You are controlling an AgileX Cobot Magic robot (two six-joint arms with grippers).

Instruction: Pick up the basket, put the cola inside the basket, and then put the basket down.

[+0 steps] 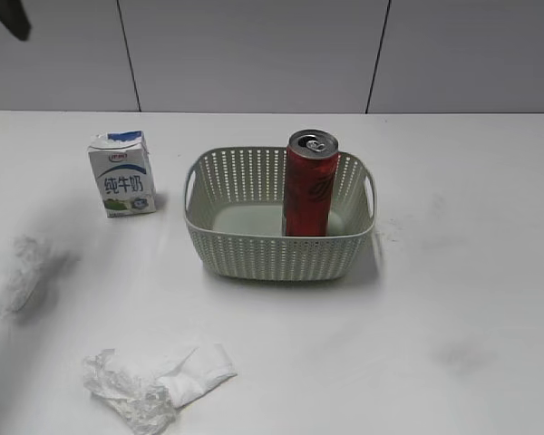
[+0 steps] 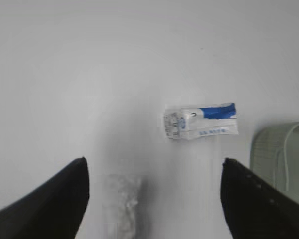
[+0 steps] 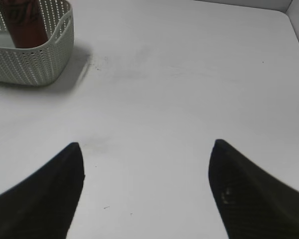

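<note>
The sage-green basket (image 1: 254,249) stands on the white table at centre. The red cola can (image 1: 307,186) stands upright inside it, toward its right half. In the right wrist view the basket (image 3: 35,59) sits at the top left with the cola (image 3: 22,22) inside. In the left wrist view only the basket's edge (image 2: 279,154) shows at the right. My left gripper (image 2: 154,167) is open and empty, high above the table's left side. My right gripper (image 3: 145,149) is open and empty over bare table, right of the basket.
A white-and-blue milk carton (image 1: 121,174) stands left of the basket; it also shows in the left wrist view (image 2: 200,121). A crumpled clear wrapper (image 1: 23,272) lies at the far left, and crumpled white plastic (image 1: 159,381) lies at the front left.
</note>
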